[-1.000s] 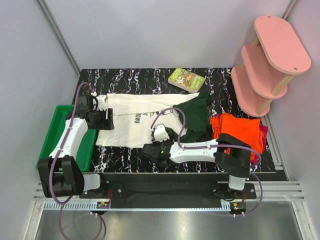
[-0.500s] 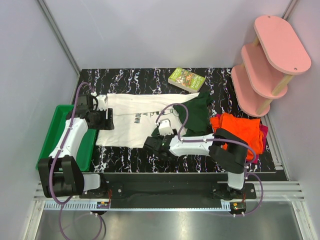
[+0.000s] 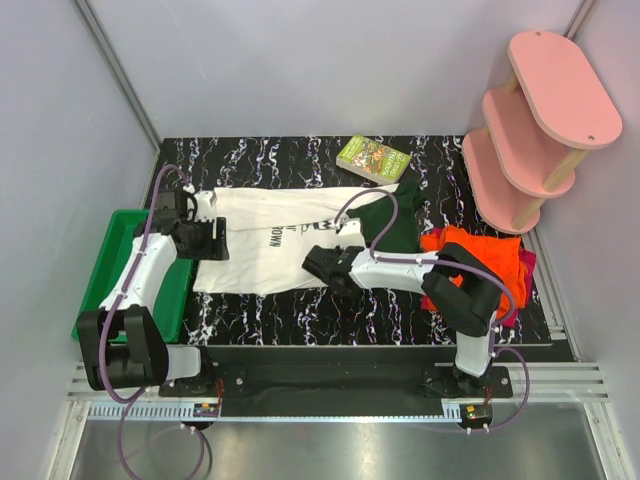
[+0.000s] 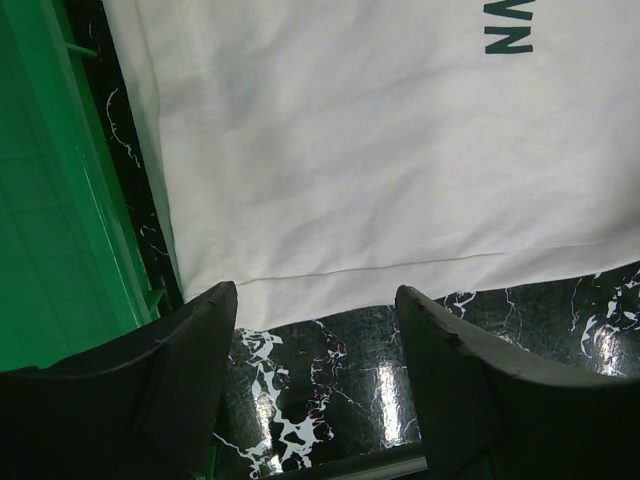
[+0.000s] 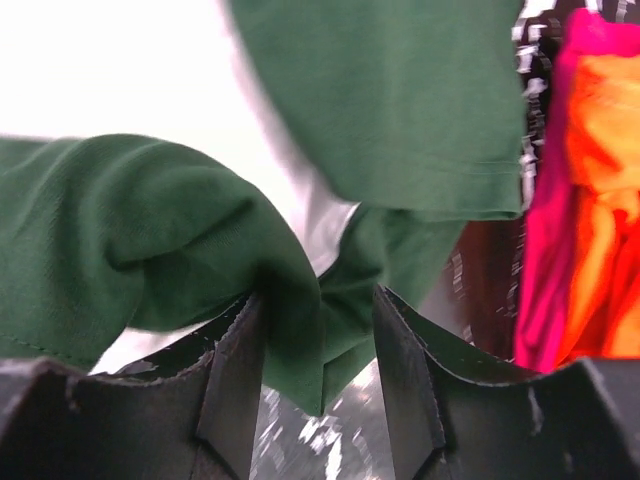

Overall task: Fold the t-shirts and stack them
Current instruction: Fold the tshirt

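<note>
The cream-white t-shirt (image 3: 265,240) (image 4: 350,150) lies flat at centre-left, its dark green sleeve (image 3: 392,225) (image 5: 400,90) bunched at its right. My right gripper (image 3: 318,265) (image 5: 320,295) sits over the shirt's lower right part. A fold of green cloth fills the gap between its fingers and hangs above the table. The orange t-shirt (image 3: 480,260) (image 5: 605,150) lies on the magenta one (image 3: 525,265) (image 5: 560,200) at the right. Over bare table at the white shirt's left hem, my left gripper (image 3: 212,240) (image 4: 315,300) stands open and holds nothing.
A green tray (image 3: 105,265) (image 4: 50,200) sits off the table's left edge, just beside my left gripper. At the table's far side lies a small green book (image 3: 373,159). A pink tiered shelf (image 3: 535,120) stands at the far right corner.
My right gripper moved a short way up and right over the shirt. The green sleeve now looks drawn in and smaller. My left arm stayed still.
</note>
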Controlling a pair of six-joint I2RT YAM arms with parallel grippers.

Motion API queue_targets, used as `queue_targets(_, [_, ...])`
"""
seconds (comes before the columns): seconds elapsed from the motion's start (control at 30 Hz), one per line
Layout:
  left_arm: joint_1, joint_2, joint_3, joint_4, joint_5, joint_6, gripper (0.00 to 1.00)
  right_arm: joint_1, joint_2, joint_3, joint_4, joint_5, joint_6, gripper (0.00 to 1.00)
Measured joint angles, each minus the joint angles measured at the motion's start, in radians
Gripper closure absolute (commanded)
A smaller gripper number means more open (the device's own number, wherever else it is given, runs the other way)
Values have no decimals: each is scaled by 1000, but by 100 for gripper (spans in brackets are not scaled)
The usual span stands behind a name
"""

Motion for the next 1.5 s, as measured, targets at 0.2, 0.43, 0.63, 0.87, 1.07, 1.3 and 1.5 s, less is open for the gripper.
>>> queue_targets(0.2, [0, 4, 0, 0, 0, 0, 31, -108, -10, 1, -5, 1, -27, 47])
queue_targets(0.43, [0, 4, 0, 0, 0, 0, 30, -132, -85, 3, 6, 0, -58, 48])
queue_targets(0.63, [0, 4, 0, 0, 1, 0, 31, -130, -203, 2, 81, -37, -129, 49])
queue_targets(0.87, [0, 4, 0, 0, 2, 0, 31, -54, -274, -21, 187, -74, -196, 51])
queue_targets(1.07, [0, 4, 0, 0, 2, 0, 31, 14, -246, -45, 220, -143, -214, 55])
queue_targets(1.3, [0, 4, 0, 0, 2, 0, 31, 46, -138, -45, 249, -203, -214, 59])
queue_targets(1.5, [0, 4, 0, 0, 1, 0, 30, 26, -58, -23, 251, -240, -214, 61])
